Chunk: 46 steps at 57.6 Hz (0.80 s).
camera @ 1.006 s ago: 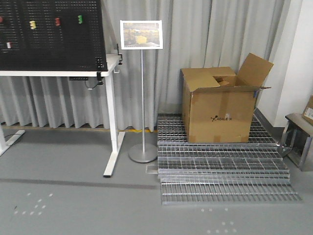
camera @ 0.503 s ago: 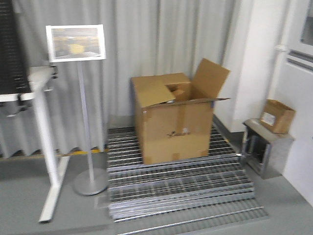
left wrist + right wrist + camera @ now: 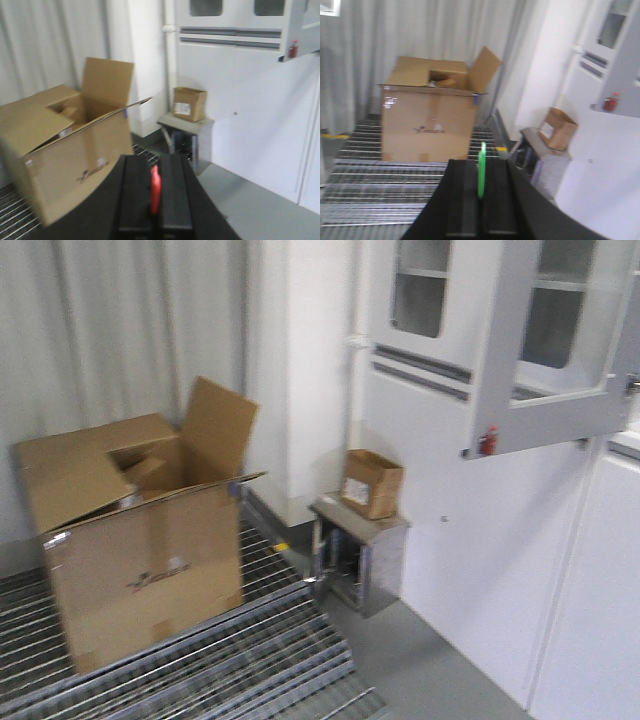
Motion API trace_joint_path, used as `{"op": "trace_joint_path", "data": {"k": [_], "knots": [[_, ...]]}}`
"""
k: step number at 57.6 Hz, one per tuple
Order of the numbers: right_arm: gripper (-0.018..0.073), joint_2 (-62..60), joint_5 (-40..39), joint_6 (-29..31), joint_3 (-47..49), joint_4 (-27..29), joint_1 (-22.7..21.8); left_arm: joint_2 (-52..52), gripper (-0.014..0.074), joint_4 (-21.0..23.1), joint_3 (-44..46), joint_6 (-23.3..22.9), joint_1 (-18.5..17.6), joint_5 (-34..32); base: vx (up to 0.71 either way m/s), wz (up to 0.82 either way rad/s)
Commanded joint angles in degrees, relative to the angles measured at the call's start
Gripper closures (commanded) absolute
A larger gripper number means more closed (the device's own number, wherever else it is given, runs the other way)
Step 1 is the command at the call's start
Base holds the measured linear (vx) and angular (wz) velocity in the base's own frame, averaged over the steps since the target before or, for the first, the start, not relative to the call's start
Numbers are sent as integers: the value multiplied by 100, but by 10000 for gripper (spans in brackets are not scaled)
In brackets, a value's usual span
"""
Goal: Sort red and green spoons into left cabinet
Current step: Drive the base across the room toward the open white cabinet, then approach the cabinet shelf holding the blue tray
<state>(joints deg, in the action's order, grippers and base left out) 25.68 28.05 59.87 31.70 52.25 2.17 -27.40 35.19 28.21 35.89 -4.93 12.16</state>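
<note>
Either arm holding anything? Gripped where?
Left fingers pinch the red spoon, right fingers the green spoon; each gripped low, tip protruding. Handle or bowl end: cannot tell.

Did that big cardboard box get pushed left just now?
No. The cardboard box still sits on the same metal grating; the whole view swung right.

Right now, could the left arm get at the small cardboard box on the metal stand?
Probably not: nothing blocks the small cardboard box, but it sits on the metal stand far across the floor, and the left tool is shut on the red spoon.
</note>
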Motion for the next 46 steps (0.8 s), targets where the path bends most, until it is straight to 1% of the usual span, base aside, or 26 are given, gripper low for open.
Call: {"op": "trace_joint_path", "data": {"k": [1, 27, 46], "knots": [[562, 41, -299, -3, 146, 181, 3, -12, 597, 108, 172, -8, -23, -380, 45, -64], [562, 41, -303, -3, 146, 181, 3, -12, 597, 108, 172, -8, -23, -368, 43, -66], [562, 41, -303, -3, 146, 181, 3, -12, 597, 108, 172, -8, -23, -377, 36, -76]]}}
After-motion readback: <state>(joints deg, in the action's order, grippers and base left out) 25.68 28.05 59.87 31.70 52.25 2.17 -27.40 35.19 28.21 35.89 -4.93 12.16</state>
